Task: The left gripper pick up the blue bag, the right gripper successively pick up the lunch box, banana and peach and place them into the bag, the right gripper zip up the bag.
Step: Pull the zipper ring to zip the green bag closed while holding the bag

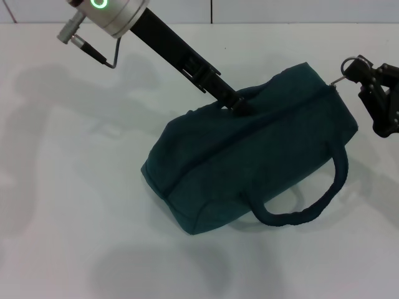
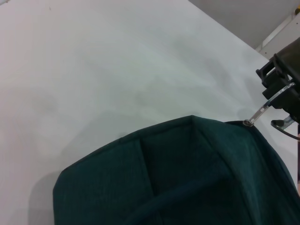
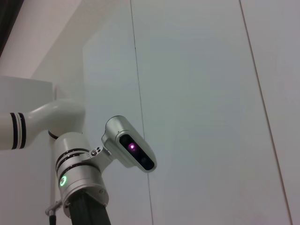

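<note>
The blue bag [image 1: 249, 159] sits on the white surface [image 1: 68, 205], lying at a slant, its zipper seam running along the top toward the far right corner. The left pincer [image 1: 240, 104] reaches down on its long dark arm from the upper left and is wide open at the far handle [image 1: 249, 93], right at the top of the bag, with the fabric bunched up against its tip. The near handle [image 1: 312, 202] flops loose on the side of the bag away from that pincer, arching down onto the surface. Over at the bag's right end, the right pincer [image 1: 356, 70] is pinching the silver ring pull [image 1: 348, 65], and the thin metal link from the ring runs down to the zipper's end at the bag's top corner. From the left wrist camera, the teal fabric fills the lower part of the picture and the same ring pull [image 2: 276, 96] stands up taut off the bag's corner into the black fingers [image 2: 272, 77] of the right pincer. The right wrist camera looks away from the bag at the pale wall panels and the left arm's silver wrist camera [image 3: 133, 147], with a green light ring [image 3: 62, 181] glowing on the left arm's joint below it.
</note>
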`<state>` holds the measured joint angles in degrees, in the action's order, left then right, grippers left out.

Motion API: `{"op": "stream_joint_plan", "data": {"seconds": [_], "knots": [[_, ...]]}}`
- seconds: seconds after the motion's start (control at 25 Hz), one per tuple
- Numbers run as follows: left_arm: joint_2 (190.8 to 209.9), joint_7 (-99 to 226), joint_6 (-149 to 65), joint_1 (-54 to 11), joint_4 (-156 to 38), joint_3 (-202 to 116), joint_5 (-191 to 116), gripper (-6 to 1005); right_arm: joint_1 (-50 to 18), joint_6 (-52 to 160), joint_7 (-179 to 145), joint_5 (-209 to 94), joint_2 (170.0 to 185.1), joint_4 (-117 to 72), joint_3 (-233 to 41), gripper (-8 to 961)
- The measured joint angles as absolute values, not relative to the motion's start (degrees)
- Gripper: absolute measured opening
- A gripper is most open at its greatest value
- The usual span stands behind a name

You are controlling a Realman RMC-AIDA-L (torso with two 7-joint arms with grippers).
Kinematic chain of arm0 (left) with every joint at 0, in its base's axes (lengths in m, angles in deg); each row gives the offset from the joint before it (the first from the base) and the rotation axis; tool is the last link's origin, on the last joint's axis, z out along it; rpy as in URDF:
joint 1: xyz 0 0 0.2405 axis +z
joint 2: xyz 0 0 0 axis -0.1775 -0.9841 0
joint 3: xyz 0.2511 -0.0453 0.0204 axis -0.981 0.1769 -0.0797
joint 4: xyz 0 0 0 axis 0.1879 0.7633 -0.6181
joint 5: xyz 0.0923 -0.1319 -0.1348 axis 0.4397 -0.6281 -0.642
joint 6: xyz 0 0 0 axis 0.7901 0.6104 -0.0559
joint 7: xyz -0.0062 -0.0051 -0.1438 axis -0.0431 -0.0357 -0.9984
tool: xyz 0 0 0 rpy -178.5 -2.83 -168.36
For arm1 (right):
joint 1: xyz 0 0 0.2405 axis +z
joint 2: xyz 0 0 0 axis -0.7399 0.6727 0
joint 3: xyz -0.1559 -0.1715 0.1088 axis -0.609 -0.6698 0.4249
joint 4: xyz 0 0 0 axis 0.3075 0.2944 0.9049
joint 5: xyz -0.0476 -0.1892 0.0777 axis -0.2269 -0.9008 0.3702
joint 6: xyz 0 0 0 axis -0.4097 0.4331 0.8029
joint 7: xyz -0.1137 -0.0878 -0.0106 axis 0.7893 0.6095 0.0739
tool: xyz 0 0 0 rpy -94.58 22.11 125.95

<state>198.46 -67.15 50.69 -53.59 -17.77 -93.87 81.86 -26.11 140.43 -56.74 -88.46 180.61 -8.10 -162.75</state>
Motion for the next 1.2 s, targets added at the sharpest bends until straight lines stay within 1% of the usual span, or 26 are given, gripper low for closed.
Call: {"op": "stream_joint_plan", "data": {"seconds": [0.28, 0.48, 0.6, 0.84, 1.04, 1.2], "knots": [[198.72, -66.56, 50.67, -53.59, -17.78, -93.87, 81.86, 804, -26.1, 140.34, -56.74, -88.38, 180.6, -8.16, -162.75, 28], [198.99, -66.15, 50.73, -53.59, -17.77, -93.87, 81.85, 570, -26.16, 140.34, -56.74, -88.28, 180.61, -8.16, -162.75, 28], [199.06, -65.87, 50.86, -53.59, -17.77, -93.87, 81.85, 354, -26.28, 140.34, -56.74, -88.28, 180.61, -8.16, -162.75, 28], [199.07, -65.6, 50.89, -53.52, -17.44, -93.87, 81.52, 131, -26.33, 140.17, -56.74, -88.2, 180.6, -8.16, -162.75, 28], [199.07, -65.54, 50.87, -53.55, -17.33, -93.64, 81.3, 59, -26.36, 139.07, -56.74, -88.15, 180.61, -8.16, -162.75, 29], [198.93, -65.54, 50.85, -53.85, -17.26, -93.35, 80.41, 52, -26.41, 138.23, -56.7, -88.12, 180.67, -8.21, -162.75, 29]]}}
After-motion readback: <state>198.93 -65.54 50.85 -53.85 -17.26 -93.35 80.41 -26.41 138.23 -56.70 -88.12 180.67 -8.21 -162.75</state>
